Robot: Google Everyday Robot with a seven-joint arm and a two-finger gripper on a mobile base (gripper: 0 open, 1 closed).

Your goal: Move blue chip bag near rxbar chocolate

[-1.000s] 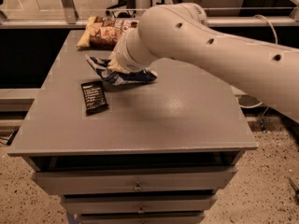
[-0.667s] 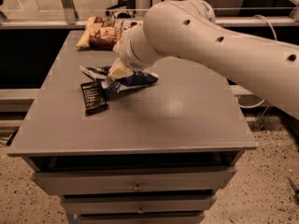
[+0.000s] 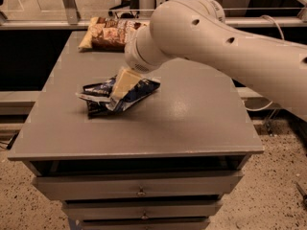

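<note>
Navy blue chip bag (image 3: pixel 139 91) long axis left-right, right end raised | pincer (image 3: pixel 122 85) open above it

Dim, warm, brownish light. The arm (image 3: pixel 216 37) is brightest along its top, lit from 12 o'clock. A faint sheen lies on the table (image 3: pixel 201 123) toward 3 o'clock. The gripper (image 3: pixel 125 83), over the bag (image 3: pixel 103 99) at 11 o'clock from centre, glows pale. A dark shadow lies under the bag.

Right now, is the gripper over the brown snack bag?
No, the gripper is over the blue chip bag; the brown snack bag lies farther back.
</note>
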